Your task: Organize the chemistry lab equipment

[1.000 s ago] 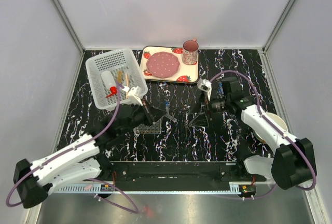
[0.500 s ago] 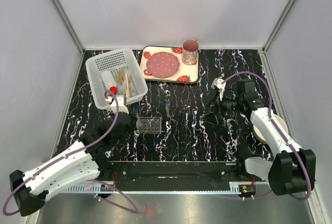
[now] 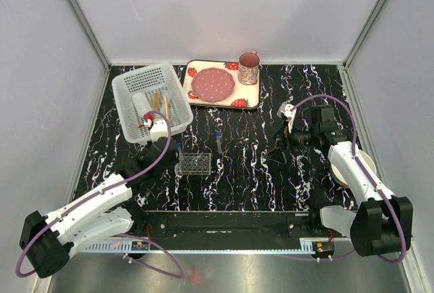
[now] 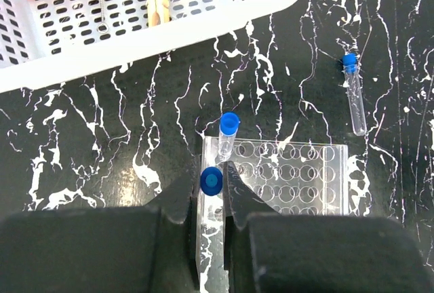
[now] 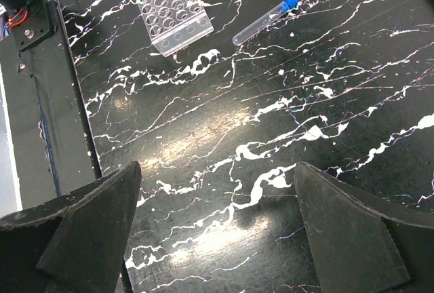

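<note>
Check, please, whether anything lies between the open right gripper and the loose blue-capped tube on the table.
Nothing visible does. Only bare table separates the right gripper from the loose tube; the clear rack lies off to one side, apart from it.

Bright, even overhead light is filling the enclosure, leaving the pale walls nearly shadowless. Soft glare is pooling on the glossy black table in the 2 wrist views. There the close fingers are showing soft and slightly blurred, the tabletop sharp.
</note>
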Motion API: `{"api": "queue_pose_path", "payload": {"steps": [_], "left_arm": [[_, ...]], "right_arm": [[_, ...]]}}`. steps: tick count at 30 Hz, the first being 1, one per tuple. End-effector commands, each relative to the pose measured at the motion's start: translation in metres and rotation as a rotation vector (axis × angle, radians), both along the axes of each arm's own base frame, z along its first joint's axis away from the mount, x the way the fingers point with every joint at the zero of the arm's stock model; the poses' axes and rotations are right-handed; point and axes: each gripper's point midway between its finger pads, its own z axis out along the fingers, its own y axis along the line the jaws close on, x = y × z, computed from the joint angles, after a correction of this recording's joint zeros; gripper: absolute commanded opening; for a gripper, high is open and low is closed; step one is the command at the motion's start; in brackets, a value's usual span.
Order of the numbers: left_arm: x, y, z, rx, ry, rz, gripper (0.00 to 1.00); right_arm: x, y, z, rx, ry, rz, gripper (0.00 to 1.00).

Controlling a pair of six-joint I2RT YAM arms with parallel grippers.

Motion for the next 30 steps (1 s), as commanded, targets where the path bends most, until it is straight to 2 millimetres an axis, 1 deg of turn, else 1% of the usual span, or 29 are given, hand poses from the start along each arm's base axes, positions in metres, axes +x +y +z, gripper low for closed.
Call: {"api": "queue_pose_path", "payload": {"steps": [1, 5, 12, 20, 30], "left_arm": [[0.013, -0.012, 0.017, -0.05, -0.069, -0.022, 0.03], [0.013, -0.014, 0.014, -0.054, -0.061, -0.028, 0.03], [0.015, -0.015, 0.001, -0.038, -0.04, -0.034, 0.03], [0.018, -0.016, -0.005, -0.026, -0.028, -0.037, 0.04], [0.016, -0.018, -0.016, -0.024, -0.001, -0.049, 0.04]], "right_arm": [[0.001, -0.001, 0.0, -0.001, -0.013, 0.012, 1.0], [0.001, -0.001, -0.001, -0.005, -0.012, 0.009, 1.0], [0.001, -0.001, -0.002, -0.006, -0.008, 0.011, 1.0], [0.0, -0.001, -0.003, -0.008, -0.006, 0.014, 1.0], [0.001, -0.001, -0.003, -0.008, -0.006, 0.015, 1.0]]}}
